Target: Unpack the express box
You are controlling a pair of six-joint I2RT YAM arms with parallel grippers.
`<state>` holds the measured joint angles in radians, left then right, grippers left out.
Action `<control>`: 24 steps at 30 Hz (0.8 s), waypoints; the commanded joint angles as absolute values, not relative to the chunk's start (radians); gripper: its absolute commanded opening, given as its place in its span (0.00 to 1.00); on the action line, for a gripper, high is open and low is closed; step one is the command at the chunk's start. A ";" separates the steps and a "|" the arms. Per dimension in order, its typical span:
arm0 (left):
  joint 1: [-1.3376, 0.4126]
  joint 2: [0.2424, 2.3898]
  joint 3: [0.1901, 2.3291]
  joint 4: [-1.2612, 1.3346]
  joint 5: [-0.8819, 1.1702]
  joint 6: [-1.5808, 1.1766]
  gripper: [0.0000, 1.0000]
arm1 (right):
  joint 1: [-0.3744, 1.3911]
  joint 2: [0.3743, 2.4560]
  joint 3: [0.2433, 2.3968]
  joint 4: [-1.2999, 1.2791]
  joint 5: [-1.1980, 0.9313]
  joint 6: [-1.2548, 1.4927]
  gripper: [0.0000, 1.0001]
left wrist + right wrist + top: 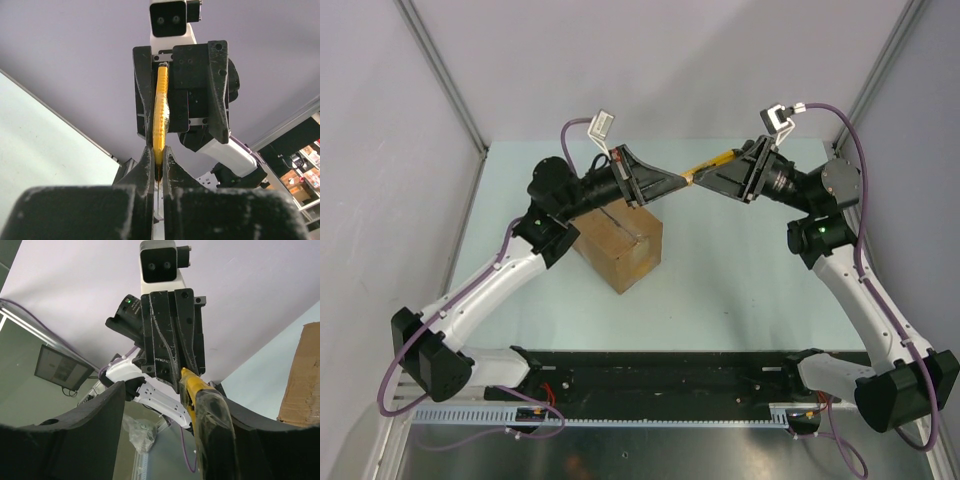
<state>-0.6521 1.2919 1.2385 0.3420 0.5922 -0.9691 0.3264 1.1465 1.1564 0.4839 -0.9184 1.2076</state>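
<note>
White-and-black arms [495, 275], purple cables [863, 170]

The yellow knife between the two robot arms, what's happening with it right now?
The left gripper is clamped on one end of a slim yellow utility knife, held up in the air. The right gripper flanks the other end, jaws open, one finger against the handle. The brown corrugated cardboard express box sits below, top flaps closed.

Left gripper [174, 376] pinches a yellow knife [192, 386] lying against one jaw of the right gripper [166, 392].
</note>
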 commanded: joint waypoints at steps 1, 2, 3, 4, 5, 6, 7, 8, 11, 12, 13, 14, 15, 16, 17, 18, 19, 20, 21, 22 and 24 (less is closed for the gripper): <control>-0.652 1.275 1.210 0.351 0.560 -0.982 0.00 | 0.333 1.135 1.187 0.528 -0.882 1.200 0.59; -0.652 1.273 1.210 0.351 0.558 -0.983 0.00 | 0.331 1.137 1.186 0.526 -0.882 1.200 0.58; -0.653 1.276 1.212 0.351 0.563 -0.983 0.00 | 0.331 1.137 1.187 0.528 -0.882 1.198 0.57; -0.652 1.278 1.212 0.351 0.563 -0.985 0.00 | 0.331 1.138 1.187 0.517 -0.877 1.192 0.53; -0.652 1.281 1.215 0.351 0.566 -0.988 0.00 | 0.330 1.138 1.187 0.511 -0.876 1.186 0.53; -0.652 1.282 1.215 0.351 0.569 -0.989 0.00 | 0.331 1.137 1.186 0.505 -0.873 1.183 0.52; -0.653 1.284 1.215 0.351 0.578 -0.989 0.00 | 0.328 1.137 1.187 0.489 -0.870 1.177 0.52; -0.650 1.282 1.213 0.351 0.580 -0.989 0.00 | 0.328 1.137 1.186 0.483 -0.868 1.169 0.52; -0.650 1.275 1.201 0.351 0.580 -0.989 0.00 | 0.322 1.131 1.187 0.456 -0.851 1.151 0.52; -0.650 1.272 1.198 0.351 0.581 -0.989 0.00 | 0.319 1.129 1.186 0.450 -0.844 1.146 0.52; -0.649 1.269 1.197 0.351 0.580 -0.989 0.00 | 0.318 1.127 1.187 0.442 -0.842 1.141 0.53; -0.650 1.269 1.193 0.351 0.580 -0.991 0.00 | 0.318 1.129 1.187 0.442 -0.842 1.137 0.54; -0.649 1.266 1.192 0.351 0.578 -0.991 0.00 | 0.318 1.129 1.186 0.440 -0.842 1.135 0.54; -0.650 1.266 1.190 0.351 0.578 -0.989 0.00 | 0.318 1.131 1.186 0.440 -0.844 1.134 0.54; -0.649 1.266 1.189 0.351 0.578 -0.986 0.00 | 0.321 1.134 1.187 0.439 -0.844 1.132 0.53; -0.650 1.266 1.187 0.351 0.577 -0.985 0.00 | 0.321 1.134 1.187 0.436 -0.847 1.132 0.52; -0.649 1.266 1.187 0.351 0.575 -0.985 0.00 | 0.321 1.137 1.187 0.437 -0.848 1.132 0.48; -0.650 1.267 1.186 0.351 0.571 -0.985 0.00 | 0.321 1.138 1.187 0.440 -0.851 1.131 0.46; -0.650 1.267 1.186 0.351 0.569 -0.985 0.00 | 0.321 1.140 1.186 0.443 -0.854 1.132 0.44; -0.649 1.269 1.186 0.351 0.568 -0.985 0.00 | 0.321 1.140 1.186 0.443 -0.854 1.134 0.41; -0.649 1.270 1.186 0.351 0.566 -0.985 0.00 | 0.321 1.143 1.187 0.437 -0.854 1.134 0.37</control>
<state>-0.6521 1.2881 1.1984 0.3660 0.5785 -0.9871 0.3229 1.1538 1.1564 0.3870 -0.8616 1.1416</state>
